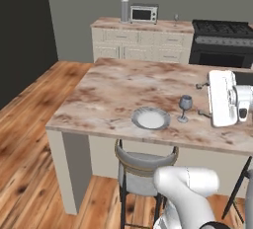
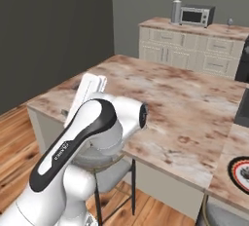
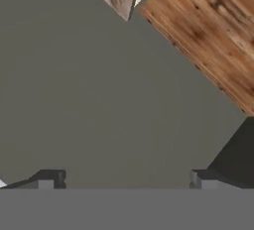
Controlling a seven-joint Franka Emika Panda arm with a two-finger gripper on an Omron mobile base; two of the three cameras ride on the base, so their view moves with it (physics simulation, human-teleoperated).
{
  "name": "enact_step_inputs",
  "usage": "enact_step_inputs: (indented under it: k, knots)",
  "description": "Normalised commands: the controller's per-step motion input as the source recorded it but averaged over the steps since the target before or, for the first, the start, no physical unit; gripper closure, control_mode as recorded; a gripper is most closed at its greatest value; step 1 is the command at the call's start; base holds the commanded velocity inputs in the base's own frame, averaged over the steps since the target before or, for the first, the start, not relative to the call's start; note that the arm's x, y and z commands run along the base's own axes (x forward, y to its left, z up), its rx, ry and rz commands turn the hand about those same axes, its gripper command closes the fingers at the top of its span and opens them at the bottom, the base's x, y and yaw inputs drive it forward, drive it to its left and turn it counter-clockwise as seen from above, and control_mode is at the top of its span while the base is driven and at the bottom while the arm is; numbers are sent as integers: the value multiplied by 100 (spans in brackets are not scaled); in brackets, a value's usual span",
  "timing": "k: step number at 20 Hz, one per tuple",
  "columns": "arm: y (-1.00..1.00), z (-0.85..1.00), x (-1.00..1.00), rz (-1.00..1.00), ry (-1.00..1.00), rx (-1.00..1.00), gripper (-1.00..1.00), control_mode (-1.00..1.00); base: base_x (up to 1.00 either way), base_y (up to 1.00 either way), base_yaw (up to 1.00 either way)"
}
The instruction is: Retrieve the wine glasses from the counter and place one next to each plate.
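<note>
The two-finger gripper (image 3: 124, 179) is seen in the hand view with its dark fingertips (image 3: 49, 177) spread wide apart and nothing between them; it is judged released and empty, aimed past a grey wall toward wooden floor and a corner of marbled stone.

In the left base view, a translucent grey-blue stemmed wine glass (image 1: 185, 108) is stood upright on the brown-and-pink marbled island top (image 1: 113, 95), just beside the pale round flat plate (image 1: 150, 119) and to its right, apart from it. This pairing is judged finished, which would explain the emptied jaws.

The white hand of the arm (image 1: 225, 98) is held just to the right of that glass, apart from it. A second plate with black rim, red ring and white centre (image 2: 240, 172) is seen at the island's near edge in the right base view, with no glass beside it. On the far cream-cabinet counter (image 1: 143, 24), well behind the glass, a tiny stemmed shape (image 1: 176, 18) is made out, probably the other wine glass.
</note>
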Motion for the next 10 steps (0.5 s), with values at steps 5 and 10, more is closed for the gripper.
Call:
enact_step_inputs:
  k: [5,10]
  knots:
    - [0,0,0,0,0,0,-100,100,-91,96,0]
    - [0,0,0,0,0,0,-100,100,-93,100,0]
